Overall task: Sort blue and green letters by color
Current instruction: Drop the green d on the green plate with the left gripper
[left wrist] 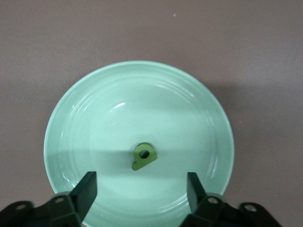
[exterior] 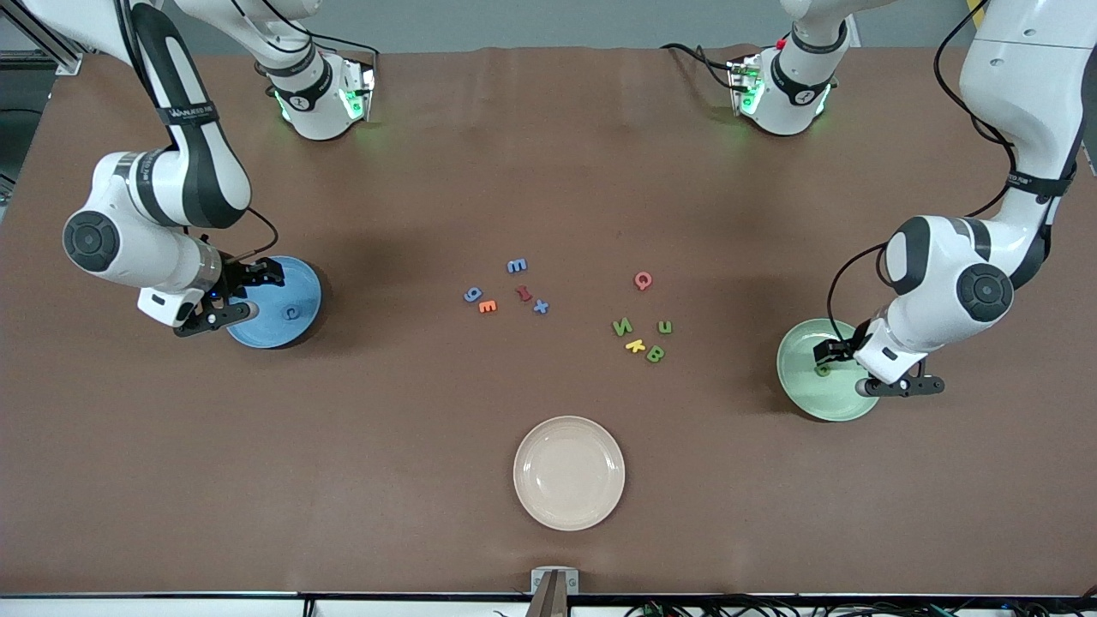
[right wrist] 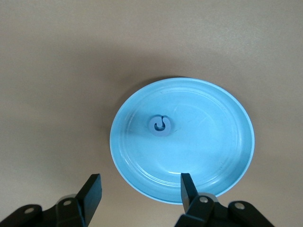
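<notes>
Hovering open, left pincer (left wrist: 140, 189) over green plate (left wrist: 71, 118) holding seemingly b (left wrist: 143, 155), right pincer (right wrist: 139, 191) gaping over blue plate (right wrist: 227, 142)

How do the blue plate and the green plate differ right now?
The blue plate sits toward the right arm's end of the table; the green plate toward the left arm's end. The blue plate holds a blue letter G; the green plate a green letter b. Both hold one letter, with an open gripper above: right gripper, left gripper.
</notes>
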Available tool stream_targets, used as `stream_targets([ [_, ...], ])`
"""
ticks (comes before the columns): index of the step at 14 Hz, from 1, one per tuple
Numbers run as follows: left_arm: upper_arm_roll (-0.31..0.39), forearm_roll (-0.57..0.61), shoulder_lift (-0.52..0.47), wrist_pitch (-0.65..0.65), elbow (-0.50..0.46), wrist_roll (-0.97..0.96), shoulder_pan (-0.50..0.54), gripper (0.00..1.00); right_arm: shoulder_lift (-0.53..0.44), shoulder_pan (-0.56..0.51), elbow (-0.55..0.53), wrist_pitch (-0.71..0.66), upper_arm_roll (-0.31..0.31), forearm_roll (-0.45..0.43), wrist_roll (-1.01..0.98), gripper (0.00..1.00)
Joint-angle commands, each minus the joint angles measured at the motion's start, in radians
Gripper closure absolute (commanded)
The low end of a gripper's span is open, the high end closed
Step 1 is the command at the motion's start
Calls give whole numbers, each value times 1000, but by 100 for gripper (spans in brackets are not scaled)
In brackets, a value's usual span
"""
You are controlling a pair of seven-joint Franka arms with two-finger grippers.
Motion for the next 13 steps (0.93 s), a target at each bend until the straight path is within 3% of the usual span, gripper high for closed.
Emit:
stream_targets([
  [1, -41, 22, -61, -80, 0, -127, -53, 0, -30, 47, -32, 21, 16, -11, 117, 24],
  [6, -58, 36, -19, -76, 23, -454, -278, 7, 2, 258, -24, 118, 21, 25, 432, 24],
  [13, -58, 43, 88, 25, 8, -651, -401, 13, 166, 521, -10, 387, 19, 64, 801, 24],
])
